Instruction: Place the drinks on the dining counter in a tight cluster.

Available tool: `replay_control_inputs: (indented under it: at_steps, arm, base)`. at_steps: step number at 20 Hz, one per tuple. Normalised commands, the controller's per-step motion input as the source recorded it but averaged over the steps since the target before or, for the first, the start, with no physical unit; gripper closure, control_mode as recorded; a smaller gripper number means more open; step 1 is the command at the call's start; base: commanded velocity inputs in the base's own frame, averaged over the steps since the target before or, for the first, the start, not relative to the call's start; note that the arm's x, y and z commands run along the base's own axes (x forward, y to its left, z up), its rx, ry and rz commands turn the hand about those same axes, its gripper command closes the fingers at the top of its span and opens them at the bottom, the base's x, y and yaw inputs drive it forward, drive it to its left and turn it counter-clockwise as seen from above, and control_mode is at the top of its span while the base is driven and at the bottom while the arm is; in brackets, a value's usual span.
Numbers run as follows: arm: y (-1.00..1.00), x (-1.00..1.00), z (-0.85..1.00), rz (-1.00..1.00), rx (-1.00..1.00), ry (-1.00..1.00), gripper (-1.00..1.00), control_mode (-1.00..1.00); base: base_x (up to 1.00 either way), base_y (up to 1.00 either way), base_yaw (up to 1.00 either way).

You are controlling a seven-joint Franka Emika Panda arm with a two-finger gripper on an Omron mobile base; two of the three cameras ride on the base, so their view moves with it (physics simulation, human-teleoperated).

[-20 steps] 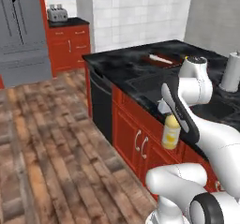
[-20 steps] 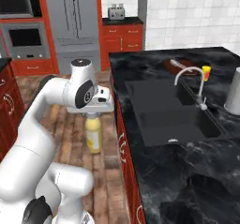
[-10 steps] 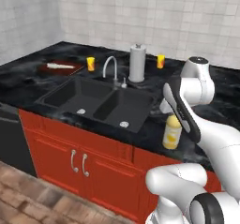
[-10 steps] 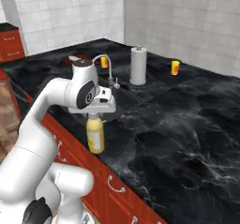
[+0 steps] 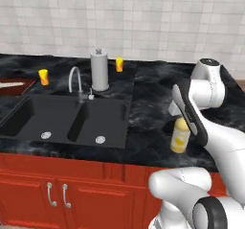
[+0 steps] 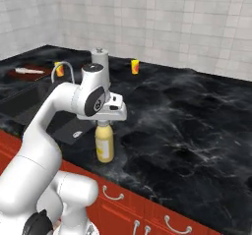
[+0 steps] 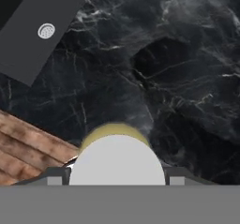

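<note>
Right base view shows the gripper (image 6: pixel 105 122) clamped on the grey cap of the yellow bottle (image 6: pixel 104 142), which hangs upright over the front edge of the dining counter (image 6: pixel 197 131), beside the sink (image 6: pixel 29 99). The hold is only at the cap, so a swing or jolt could probably tip the bottle or let it slip. Released here, it could topple off the edge toward the floor. No other drink stands nearby, so a cluster may end up loose.
</note>
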Motion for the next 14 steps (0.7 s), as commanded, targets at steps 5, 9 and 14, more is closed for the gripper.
replay_control_inputs:
  at_steps: [5, 9, 14]
  arm:
    - [0.00, 0.00, 0.00, 0.00, 0.00, 0.00, 1.00, 1.00]
    - [0.00, 0.00, 0.00, 0.00, 0.00, 0.00, 1.00, 1.00]
    - [0.00, 0.00, 0.00, 0.00, 0.00, 0.00, 1.00, 1.00]
  base:
    - [0.50, 0.34, -0.37]
    - [0.50, 0.20, -0.39]
    - [0.39, 0.25, -0.21]
